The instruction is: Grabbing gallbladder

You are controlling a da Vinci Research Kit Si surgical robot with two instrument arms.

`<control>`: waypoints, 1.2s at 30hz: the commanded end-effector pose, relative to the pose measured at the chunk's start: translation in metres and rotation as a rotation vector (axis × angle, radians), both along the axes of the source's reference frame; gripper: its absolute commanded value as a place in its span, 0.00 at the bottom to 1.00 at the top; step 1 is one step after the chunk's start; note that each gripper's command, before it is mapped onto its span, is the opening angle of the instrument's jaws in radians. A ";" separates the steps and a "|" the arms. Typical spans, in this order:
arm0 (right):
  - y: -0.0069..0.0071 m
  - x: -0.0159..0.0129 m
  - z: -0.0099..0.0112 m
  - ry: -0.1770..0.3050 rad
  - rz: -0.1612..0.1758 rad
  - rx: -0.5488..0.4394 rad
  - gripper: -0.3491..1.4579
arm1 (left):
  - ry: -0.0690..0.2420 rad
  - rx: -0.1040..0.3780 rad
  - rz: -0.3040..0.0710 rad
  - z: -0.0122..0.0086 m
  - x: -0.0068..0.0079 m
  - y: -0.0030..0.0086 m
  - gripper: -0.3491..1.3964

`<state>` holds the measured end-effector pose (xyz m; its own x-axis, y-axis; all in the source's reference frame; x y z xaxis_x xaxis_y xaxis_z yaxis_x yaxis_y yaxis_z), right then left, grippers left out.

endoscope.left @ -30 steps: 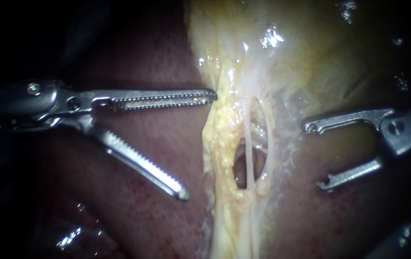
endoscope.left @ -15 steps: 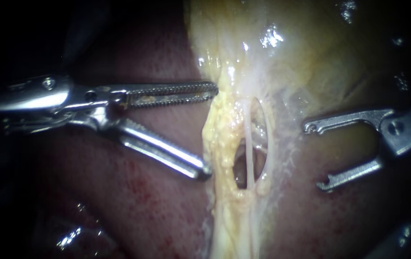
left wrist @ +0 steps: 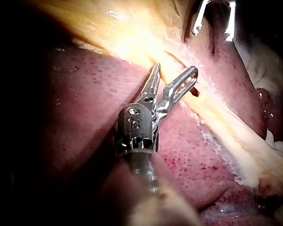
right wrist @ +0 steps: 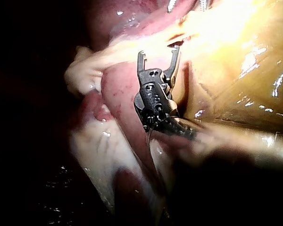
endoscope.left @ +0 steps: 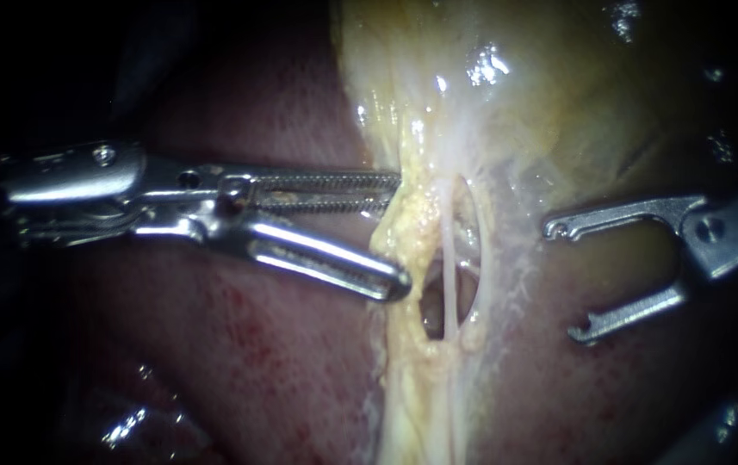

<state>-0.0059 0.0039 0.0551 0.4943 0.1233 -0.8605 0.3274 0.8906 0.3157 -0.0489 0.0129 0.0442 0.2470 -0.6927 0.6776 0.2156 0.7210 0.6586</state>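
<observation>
L instrument jaws spread astride gallbladder edge; R instrument jaws spread, apart, over liver.

Left instrument: jaws apart, tips straddling the yellow fatty edge below the gallbladder, not clamped on it. Right instrument: jaws wide apart, just beside the tissue window that a thin tube crosses. Liver underneath.

Left instrument reaches in level from the left, toothed jaws parted at a narrow angle, seemingly not clamped; right instrument sits at the right, jaws gaping wide, tips pointing left.
</observation>
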 end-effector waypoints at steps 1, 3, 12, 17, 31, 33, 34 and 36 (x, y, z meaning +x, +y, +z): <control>0.0000 0.0000 0.0000 -0.001 0.001 0.002 0.52 | 0.002 0.002 -0.007 0.0000 0.0000 0.0000 0.39; 0.0000 0.0000 0.0000 -0.001 0.001 0.002 0.52 | 0.009 0.008 -0.015 0.0000 0.0000 0.0001 0.36; 0.0000 0.0000 0.0000 -0.001 0.001 0.002 0.52 | 0.059 0.007 -0.048 0.0008 0.0005 0.0003 0.23; 0.0000 0.0000 0.0000 -0.001 0.001 0.002 0.51 | 0.092 0.013 -0.055 0.0017 0.0008 0.0003 0.11; 0.0000 0.0000 0.0000 -0.001 0.001 0.002 0.51 | 0.123 0.019 -0.056 0.0025 0.0010 -0.0004 0.06; 0.0000 0.0000 0.0000 -0.001 0.001 0.002 0.51 | 0.123 0.019 -0.057 0.0024 0.0010 -0.0004 0.06; 0.0000 0.0000 0.0000 -0.001 0.001 0.002 0.51 | 0.123 0.019 -0.057 0.0024 0.0010 -0.0004 0.06; 0.0000 0.0000 0.0000 -0.001 0.001 0.002 0.51 | 0.122 0.020 -0.055 0.0024 0.0010 -0.0004 0.06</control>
<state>-0.0059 0.0038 0.0552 0.4954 0.1256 -0.8595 0.3256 0.8905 0.3178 -0.0479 0.0124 0.0466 0.2880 -0.7206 0.6307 0.3344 0.6928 0.6389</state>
